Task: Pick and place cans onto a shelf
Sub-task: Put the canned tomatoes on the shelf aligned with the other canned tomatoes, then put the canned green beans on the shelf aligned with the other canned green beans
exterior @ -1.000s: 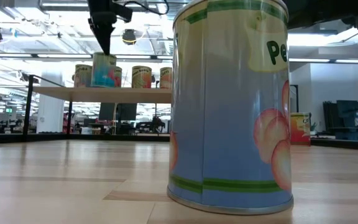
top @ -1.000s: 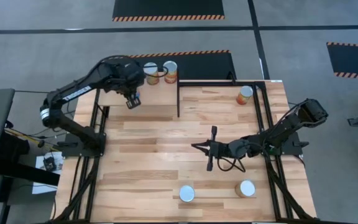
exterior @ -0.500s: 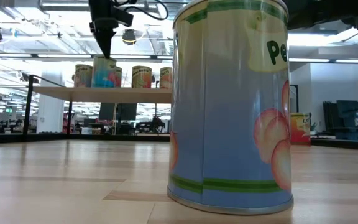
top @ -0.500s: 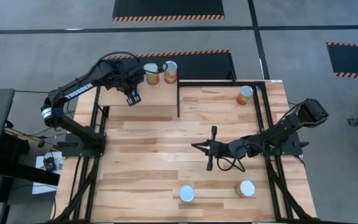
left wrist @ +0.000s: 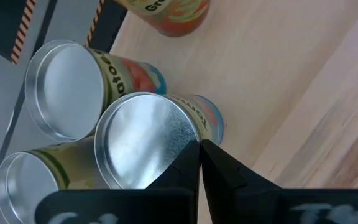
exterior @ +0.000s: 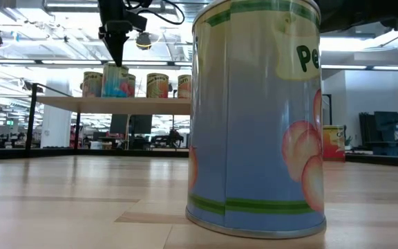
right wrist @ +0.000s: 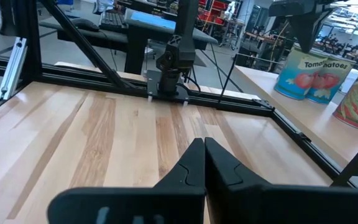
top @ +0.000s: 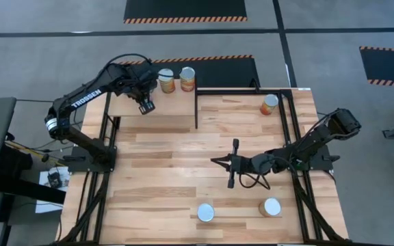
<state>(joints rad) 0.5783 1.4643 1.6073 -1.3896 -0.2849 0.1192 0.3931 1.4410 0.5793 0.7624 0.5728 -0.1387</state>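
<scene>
The left gripper (top: 146, 106) hangs over the shelf (top: 125, 108) at the table's far left corner, its fingers (left wrist: 219, 171) pressed together w/ nothing between them. In the left wrist view the closed tips sit just above the rim of a blue-label can (left wrist: 151, 143), which stands on the shelf top touching two other cans (left wrist: 73, 87) beside it; an orange-label can (left wrist: 173, 14) stands a bit apart on the same wood. From the high view two cans (top: 167, 80) and (top: 187, 78) show on the shelf's far edge, near the gripper. In the low view the left arm comes down from above onto the shelf cans (exterior: 115, 81), its tip just over one w/ a blue label. The right gripper (top: 232, 162) hangs well above the table (top: 176, 184) approx. in the middle, fingers (right wrist: 225, 165) also shut together & empty. Off the shelf, one can (top: 270, 104) stands upright near the table's far right corner, and two cans (top: 205, 213) and (top: 271, 207) stand upright near the front edge, well apart from both grippers. One of these fills the low view as a big blue can (exterior: 258, 117).
</scene>
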